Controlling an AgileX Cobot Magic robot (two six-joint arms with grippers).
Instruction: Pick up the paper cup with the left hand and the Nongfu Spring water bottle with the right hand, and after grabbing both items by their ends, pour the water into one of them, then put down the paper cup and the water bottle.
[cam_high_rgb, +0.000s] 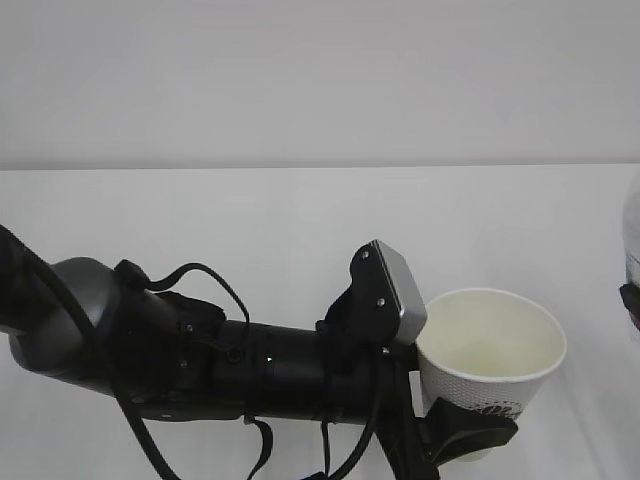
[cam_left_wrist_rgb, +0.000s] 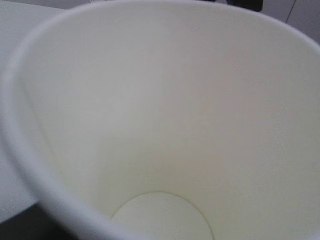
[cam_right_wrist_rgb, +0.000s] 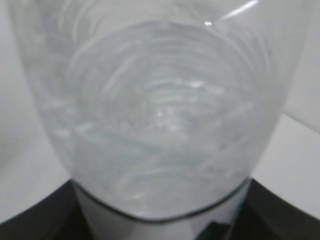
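Water bottle (cam_high_rgb: 632, 250) cut by right edge; paper cup (cam_high_rgb: 490, 350) base hidden.

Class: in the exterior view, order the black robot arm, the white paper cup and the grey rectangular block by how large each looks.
1. Black robot arm, though nearest the camera.
2. White paper cup.
3. Grey rectangular block.

Matt white paper cup (cam_high_rgb: 490, 355) with smooth inside; clear glossy ribbed plastic bottle (cam_right_wrist_rgb: 160, 115); matt black arm (cam_high_rgb: 200, 350); smooth white table (cam_high_rgb: 300, 220).
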